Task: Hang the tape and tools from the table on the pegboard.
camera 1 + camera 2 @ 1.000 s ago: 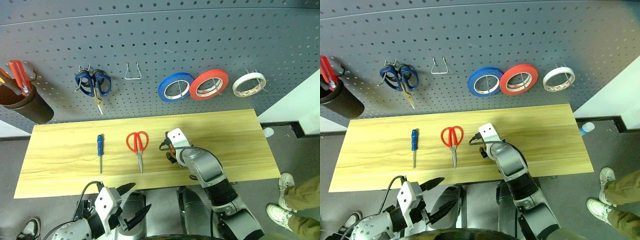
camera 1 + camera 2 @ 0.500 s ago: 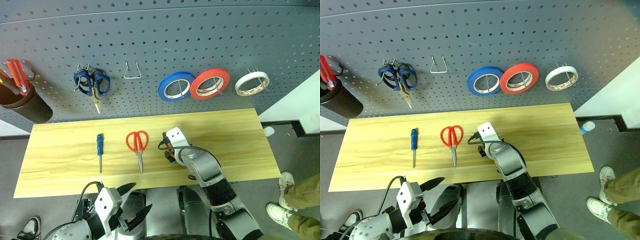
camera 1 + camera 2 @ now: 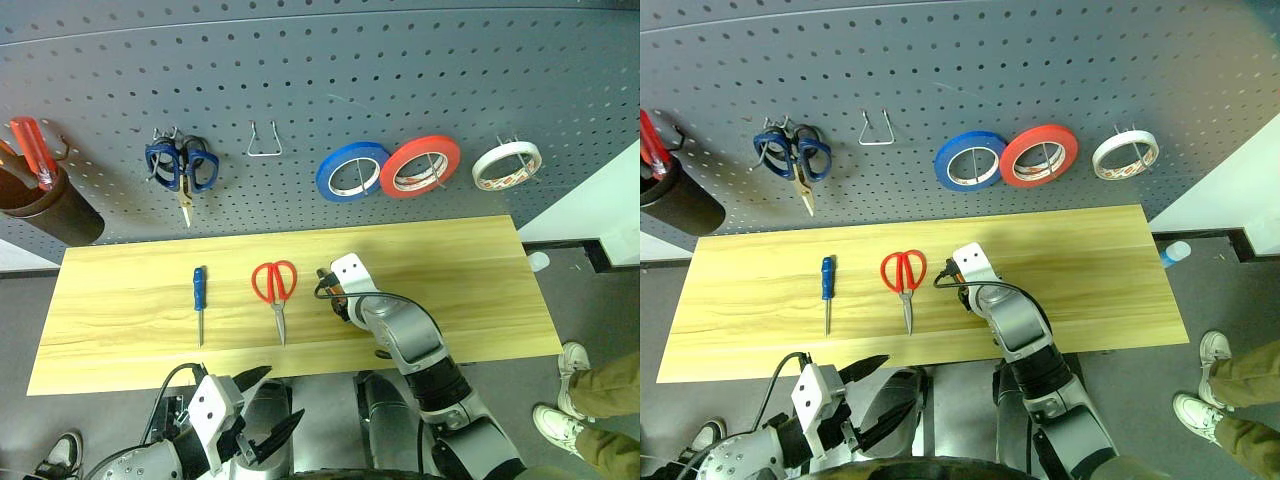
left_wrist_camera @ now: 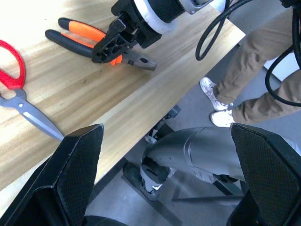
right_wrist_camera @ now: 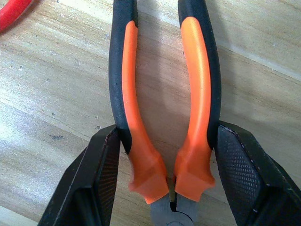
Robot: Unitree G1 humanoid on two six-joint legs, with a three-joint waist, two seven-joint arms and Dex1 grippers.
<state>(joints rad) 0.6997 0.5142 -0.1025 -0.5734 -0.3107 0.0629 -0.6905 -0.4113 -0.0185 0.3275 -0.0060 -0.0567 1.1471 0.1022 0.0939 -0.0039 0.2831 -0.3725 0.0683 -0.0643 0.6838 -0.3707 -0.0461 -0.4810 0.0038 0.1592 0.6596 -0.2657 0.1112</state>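
The right claw [image 5: 167, 188] sits down over the pliers [image 5: 162, 103] on the desk [image 3: 450, 270], its fingers [image 5: 94, 179] pressed against the outer sides of the two orange-and-black handles, so it looks clamped on them, though whether the grip is firm is hard to judge. The left claw [image 4: 160, 179] hangs off the near desk edge, fingers wide apart and holding nothing.

On the desk lie three tools: the pliers, one pair of red-handled scissors [image 3: 275, 290] just beside them, and one blue-handled screwdriver [image 3: 200, 300] further left.

The pegboard [image 3: 330, 80] carries three tape rolls in a row: blue [image 3: 350, 172], red [image 3: 418, 167] and the whitish tape [image 3: 505, 165] on the far right. One pair of blue-handled scissors [image 3: 182, 168] hangs to the left, beside one bare wire hook [image 3: 264, 142]. A dark cup [image 3: 50, 210] at the board's left edge holds a red screwdriver [image 3: 36, 150].
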